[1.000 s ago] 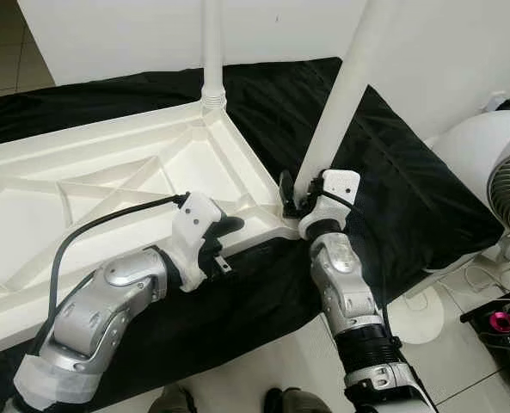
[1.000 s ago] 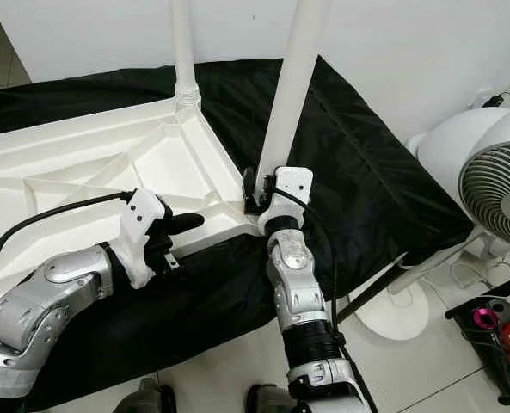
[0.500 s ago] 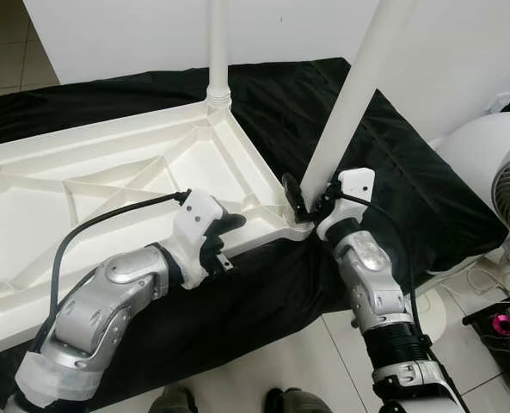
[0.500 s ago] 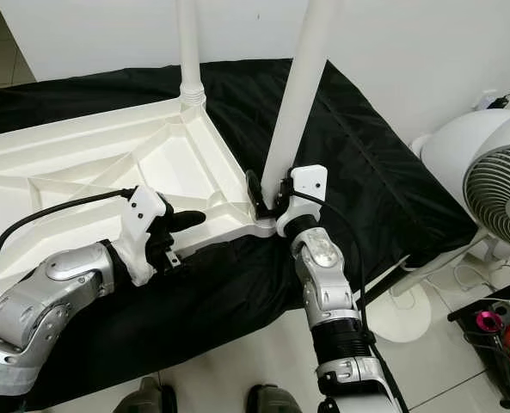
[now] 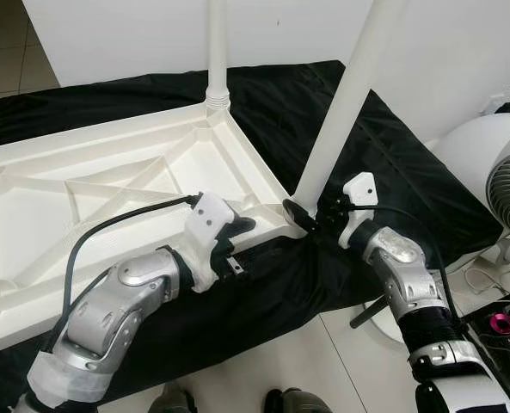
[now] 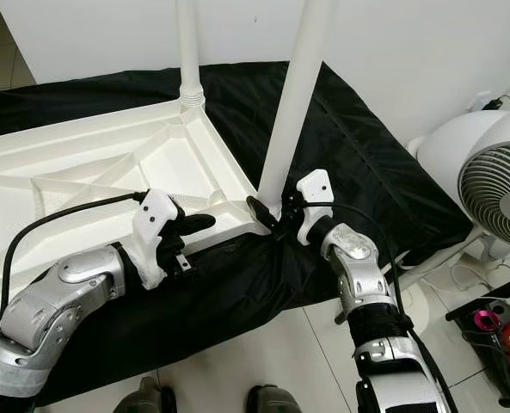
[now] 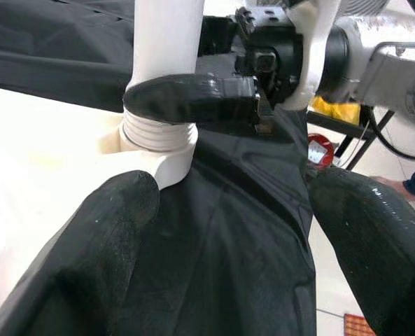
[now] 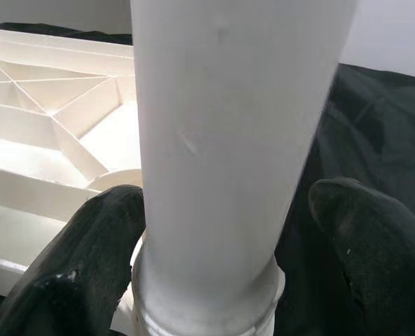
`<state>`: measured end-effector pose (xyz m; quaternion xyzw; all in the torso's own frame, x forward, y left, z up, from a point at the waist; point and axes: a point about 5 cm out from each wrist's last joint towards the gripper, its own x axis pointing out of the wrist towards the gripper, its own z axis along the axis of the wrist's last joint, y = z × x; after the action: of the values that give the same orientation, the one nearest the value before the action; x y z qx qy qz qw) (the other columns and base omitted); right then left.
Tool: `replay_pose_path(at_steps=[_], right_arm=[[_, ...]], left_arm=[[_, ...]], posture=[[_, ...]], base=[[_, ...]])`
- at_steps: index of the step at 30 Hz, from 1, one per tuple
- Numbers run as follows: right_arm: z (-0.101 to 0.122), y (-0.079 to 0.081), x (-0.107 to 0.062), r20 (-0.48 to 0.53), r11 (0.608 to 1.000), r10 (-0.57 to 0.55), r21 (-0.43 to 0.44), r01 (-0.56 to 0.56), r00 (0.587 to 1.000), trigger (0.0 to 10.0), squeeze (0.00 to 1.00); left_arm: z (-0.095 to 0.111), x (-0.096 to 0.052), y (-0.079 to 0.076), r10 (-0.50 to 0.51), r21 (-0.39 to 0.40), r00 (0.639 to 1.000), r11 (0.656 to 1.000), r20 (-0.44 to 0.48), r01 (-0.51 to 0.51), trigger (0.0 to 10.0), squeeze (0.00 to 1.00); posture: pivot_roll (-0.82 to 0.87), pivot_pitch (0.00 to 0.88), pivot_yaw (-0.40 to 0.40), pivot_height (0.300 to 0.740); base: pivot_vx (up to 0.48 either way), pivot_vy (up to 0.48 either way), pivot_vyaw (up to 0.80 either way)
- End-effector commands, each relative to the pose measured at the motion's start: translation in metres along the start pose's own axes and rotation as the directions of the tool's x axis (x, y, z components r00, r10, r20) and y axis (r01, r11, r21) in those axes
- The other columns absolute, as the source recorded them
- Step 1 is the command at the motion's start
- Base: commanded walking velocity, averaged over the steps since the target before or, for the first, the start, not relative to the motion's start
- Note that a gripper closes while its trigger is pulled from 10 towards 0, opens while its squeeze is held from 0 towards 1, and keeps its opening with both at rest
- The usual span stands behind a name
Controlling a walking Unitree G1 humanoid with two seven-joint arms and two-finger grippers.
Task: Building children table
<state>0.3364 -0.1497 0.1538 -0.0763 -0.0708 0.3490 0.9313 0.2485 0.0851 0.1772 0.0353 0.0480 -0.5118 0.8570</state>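
On black cloth (image 5: 392, 172), upturned white ribbed tabletop (image 5: 108, 198), two upright legs (image 5: 345, 103).

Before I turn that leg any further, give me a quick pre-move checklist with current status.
1. Right gripper around base of near white plastic table leg: ok; one finger looks apart from it.
2. Leg seated in corner socket of upturned white tabletop: cannot tell; threads still show.
3. Left gripper at tabletop's near edge: ok; grip cannot tell.
4. Far white leg upright in its corner: ok.
5. Black cloth under tabletop: ok.
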Motion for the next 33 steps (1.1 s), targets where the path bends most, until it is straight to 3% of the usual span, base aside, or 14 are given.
replay_pose_path(at_steps=[1, 11, 12, 13, 14, 15, 16, 18, 19, 26, 27, 28, 29, 33], right_arm=[[-0.001, -0.003, 0.0, -0.004, 1.0, 0.018, -0.01, -0.018, 1.0, 10.0, 0.0], [0.0, -0.002, 0.012, -0.002, 0.997, 0.07, -0.026, -0.07, 0.998, 10.0, 0.0], [-0.001, -0.002, 0.013, -0.003, 0.997, 0.077, -0.026, -0.077, 0.997, 8.5, 0.0], [-0.001, -0.002, 0.013, -0.003, 0.997, 0.077, -0.026, -0.077, 0.997, 8.5, 0.0], [-0.001, 0.0, 0.015, -0.004, 0.995, 0.094, -0.026, -0.094, 0.996, 4.8, 0.0], [-0.001, 0.0, 0.015, -0.004, 0.995, 0.094, -0.026, -0.094, 0.996, 4.8, 0.0], [-0.002, 0.002, 0.016, -0.005, 0.994, 0.105, -0.024, -0.105, 0.994, 3.4, 0.0], [-0.002, 0.002, 0.016, -0.005, 0.994, 0.108, -0.023, -0.108, 0.994, 3.4, 0.0], [-0.004, 0.002, 0.017, -0.007, 0.994, 0.105, -0.015, -0.105, 0.995, 0.0, 0.0], [-0.012, 0.005, 0.017, -0.01, 0.994, 0.098, 0.043, -0.098, 0.995, 0.0, 0.0], [-0.013, 0.005, 0.017, -0.013, 0.994, 0.093, 0.05, -0.092, 0.996, 3.0, 0.0], [-0.015, 0.005, 0.017, -0.016, 0.995, 0.083, 0.058, -0.082, 0.996, 4.2, 0.0], [-0.016, 0.005, 0.017, -0.016, 0.995, 0.062, 0.079, -0.061, 0.998, 10.0, 0.0], [-0.018, 0.008, 0.018, -0.012, 0.993, 0.05, 0.108, -0.048, 0.999, 10.0, 0.0]], left_arm=[[-0.004, 0.002, -0.001, 0.038, -0.002, 0.999, 0.999, -0.021, -0.038, 10.0, 0.0], [-0.006, 0.01, 0.008, 0.141, 0.016, 0.989, 0.99, -0.033, -0.14, 10.0, 0.0], [-0.006, 0.01, 0.008, 0.142, 0.016, 0.989, 0.99, -0.032, -0.142, 10.0, 0.0], [-0.006, 0.01, 0.008, 0.142, 0.016, 0.989, 0.99, -0.032, -0.142, 10.0, 0.0], [-0.005, 0.011, 0.007, 0.141, 0.011, 0.99, 0.99, -0.026, -0.141, 10.0, 0.0], [-0.005, 0.011, 0.007, 0.141, 0.011, 0.99, 0.99, -0.026, -0.141, 10.0, 0.0], [-0.004, 0.011, 0.007, 0.139, 0.009, 0.99, 0.99, -0.024, -0.139, 10.0, 0.0], [-0.004, 0.011, 0.007, 0.139, 0.01, 0.99, 0.99, -0.024, -0.139, 10.0, 0.0], [-0.004, 0.011, 0.007, 0.139, 0.009, 0.99, 0.99, -0.022, -0.138, 10.0, 0.0], [-0.002, 0.012, 0.007, 0.137, 0.01, 0.99, 0.991, -0.014, -0.137, 10.0, 0.0], [-0.002, 0.012, 0.007, 0.139, 0.01, 0.99, 0.99, -0.013, -0.139, 10.0, 0.0], [-0.001, 0.012, 0.007, 0.142, 0.01, 0.99, 0.99, -0.012, -0.142, 10.0, 0.0], [0.0, 0.011, 0.008, 0.146, 0.009, 0.989, 0.989, -0.012, -0.146, 10.0, 0.0], [0.0, 0.01, 0.008, 0.149, 0.01, 0.989, 0.989, -0.011, -0.149, 10.0, 0.0]], posture=[[-0.05, 0.081, -0.025, 0.74], [-0.05, 0.083, -0.022, 0.74], [-0.05, 0.083, -0.022, 0.74], [-0.05, 0.083, -0.022, 0.74], [-0.05, 0.084, -0.019, 0.74], [-0.05, 0.084, -0.019, 0.74], [-0.05, 0.084, -0.019, 0.74], [-0.05, 0.084, -0.019, 0.74], [-0.05, 0.085, -0.018, 0.74], [-0.05, 0.087, -0.017, 0.74], [-0.05, 0.09, -0.016, 0.74], [-0.05, 0.09, -0.016, 0.74], [-0.05, 0.091, -0.016, 0.74], [-0.04, 0.093, -0.016, 0.74]], base=[[0.0, 0.0, 0.0], [0.0, 0.0, 0.0], [0.0, 0.0, 0.0], [0.0, 0.0, 0.0], [0.0, 0.0, 0.0], [0.0, 0.0, 0.0], [0.0, 0.0, 0.0], [0.0, 0.0, 0.0], [0.0, 0.0, 0.0], [0.0, 0.0, 0.0], [0.0, 0.0, 0.0], [0.0, 0.0, 0.0], [0.0, 0.0, 0.0], [0.0, 0.0, 0.0]])
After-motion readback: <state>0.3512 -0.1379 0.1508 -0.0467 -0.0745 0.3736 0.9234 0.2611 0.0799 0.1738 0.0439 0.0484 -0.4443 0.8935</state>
